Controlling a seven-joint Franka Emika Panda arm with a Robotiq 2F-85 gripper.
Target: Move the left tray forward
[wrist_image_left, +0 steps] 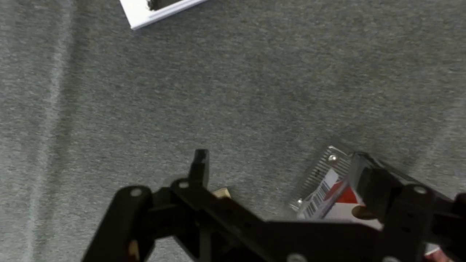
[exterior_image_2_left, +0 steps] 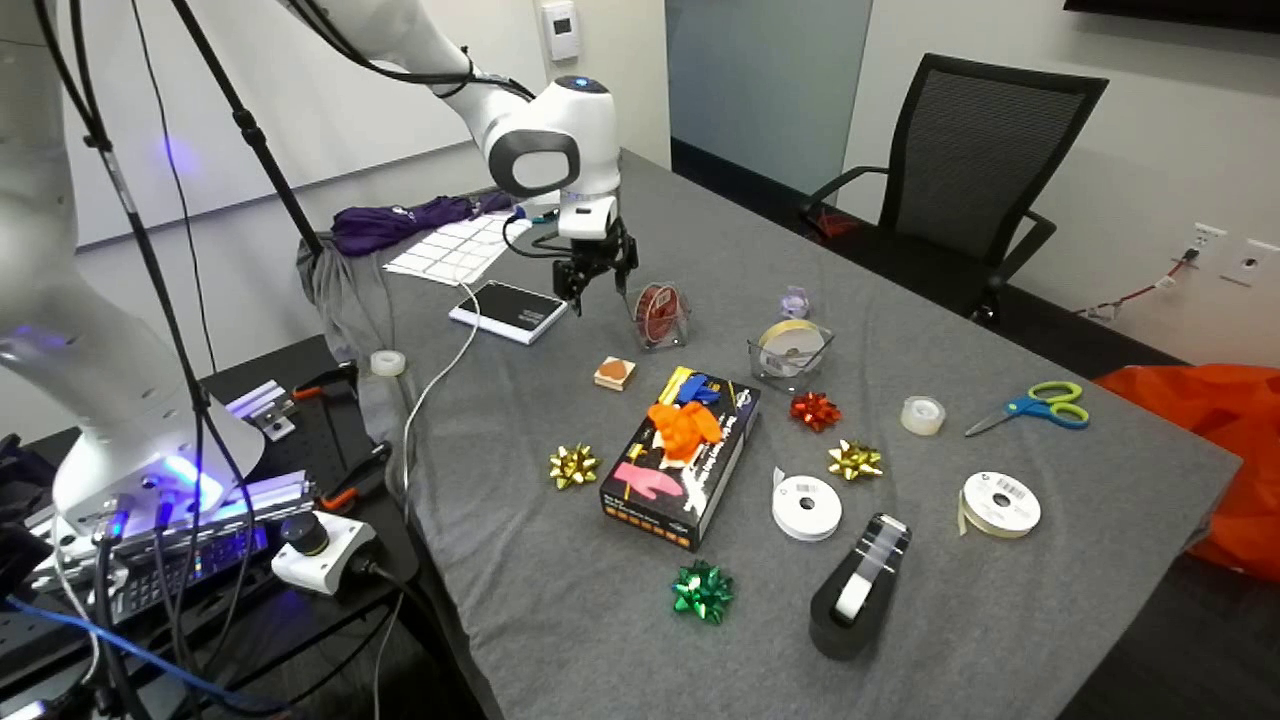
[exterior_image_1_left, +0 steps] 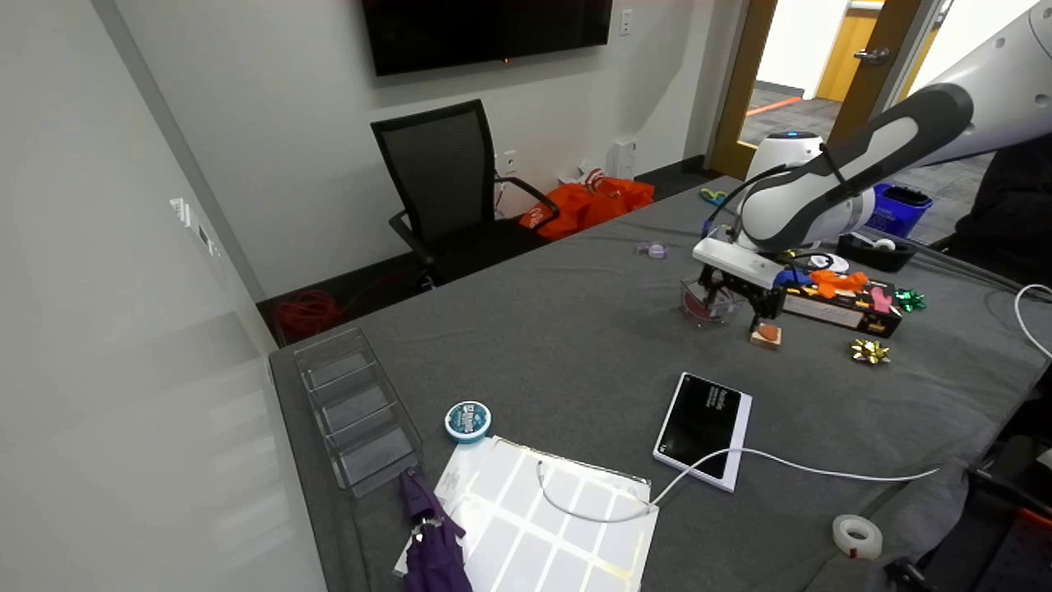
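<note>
The left tray is a small clear tray that holds a red ribbon spool on edge. The tray point(exterior_image_2_left: 666, 343) stands on the grey table in both exterior views point(exterior_image_1_left: 723, 314). In the wrist view its ribbed wall point(wrist_image_left: 317, 170) shows at lower right, partly hidden by a finger. The red spool point(exterior_image_2_left: 657, 311) has a white label with a barcode in the wrist view point(wrist_image_left: 336, 213). My gripper point(exterior_image_2_left: 602, 285) is open and empty above the table, beside the tray. In the wrist view point(wrist_image_left: 283, 155) one finger overlaps the tray; I cannot tell if it touches.
A wooden block point(exterior_image_2_left: 614, 373) lies close to the gripper. A white-edged slab point(exterior_image_2_left: 508, 310) with a cable point(exterior_image_2_left: 440, 375) lies nearby. A glove box point(exterior_image_2_left: 680, 455) and another clear tray point(exterior_image_2_left: 786, 380) with a cream spool stand near. A divided tray point(exterior_image_1_left: 355, 411) lies at the table's end.
</note>
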